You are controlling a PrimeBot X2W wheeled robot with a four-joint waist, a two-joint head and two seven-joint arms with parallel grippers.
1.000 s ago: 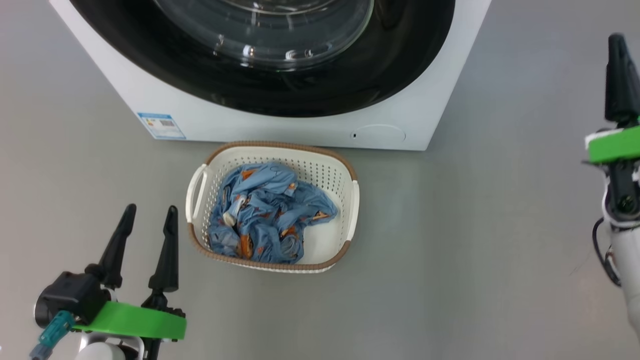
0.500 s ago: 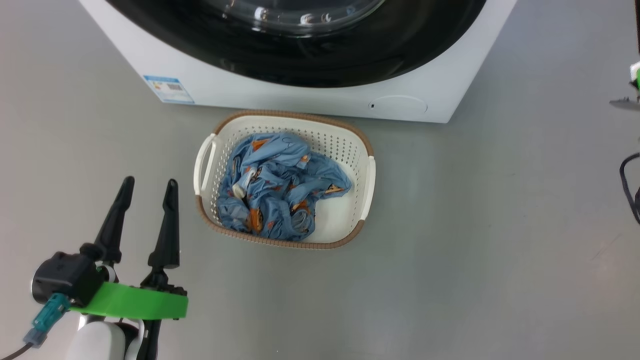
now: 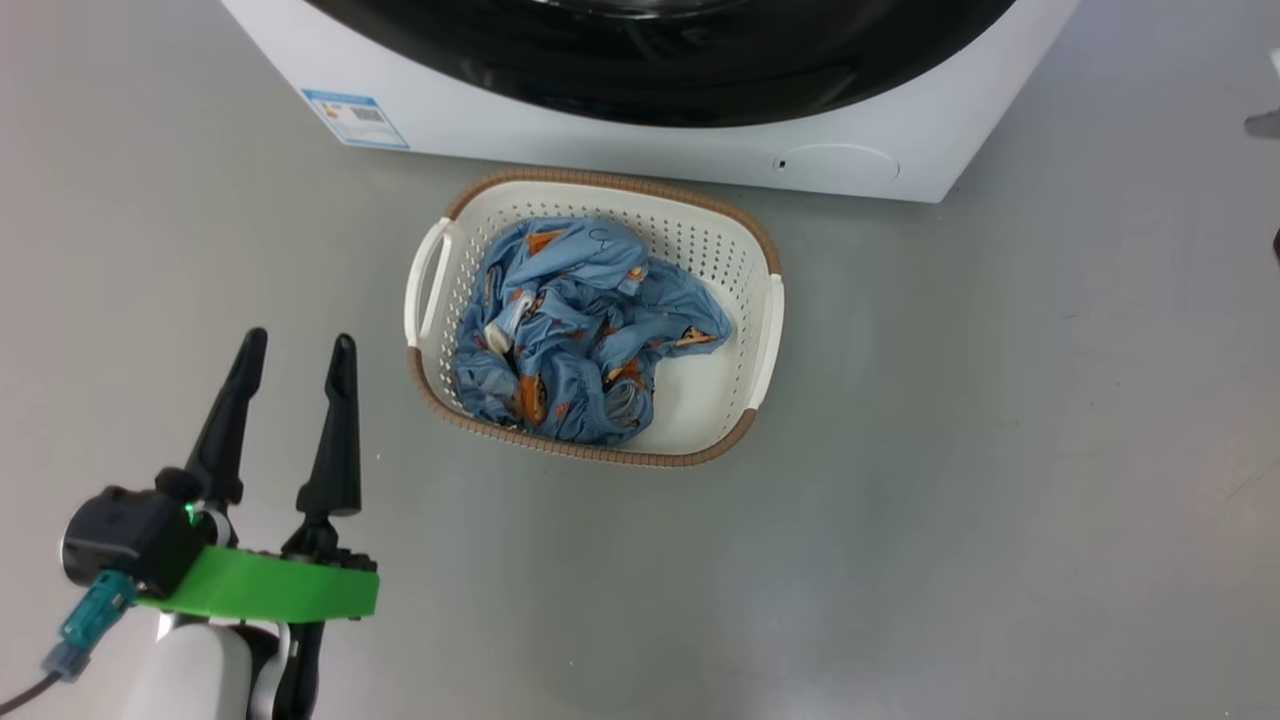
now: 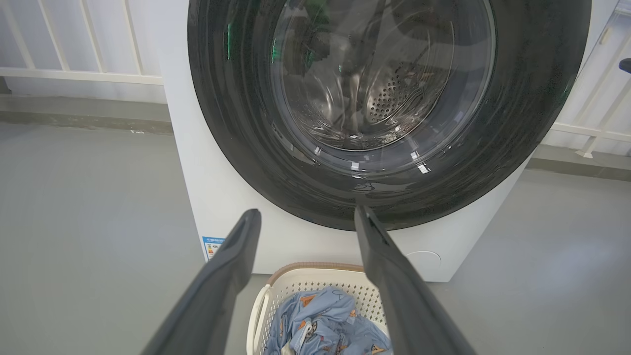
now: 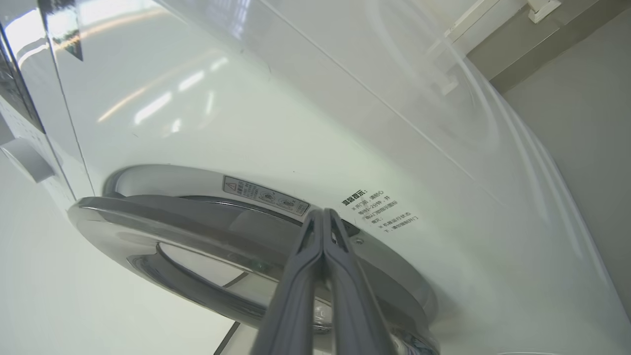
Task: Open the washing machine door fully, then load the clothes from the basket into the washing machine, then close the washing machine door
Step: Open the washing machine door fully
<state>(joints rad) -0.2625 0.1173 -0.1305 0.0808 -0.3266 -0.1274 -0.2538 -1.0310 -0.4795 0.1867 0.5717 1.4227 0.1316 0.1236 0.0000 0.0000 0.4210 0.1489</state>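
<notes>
Where the head camera looks down, the basket sits on the grey floor, just in front of the washing machine and below its front edge. The clothes are bunched inside the basket, heaped toward its left side; bare cream bottom shows at the right.

Washing machine door: only the lower arc of the black rim is seen from above. Blue energy label is low on the left of the front, small round flap low on the right.

Left gripper: near left, above bare floor, left of the basket and apart from it. Fingers spread wide, nothing between them.

Left wrist view: left gripper points at the washing machine door, which looks flat against the front. Perforated drum is visible through the glass. Basket and clothes lie low between the fingers.

Right wrist view: right gripper has its fingers pressed together, holding nothing. Tips are at the edge of the washing machine door, where it meets the white front, beside a warning sticker. Contact cannot be judged.
</notes>
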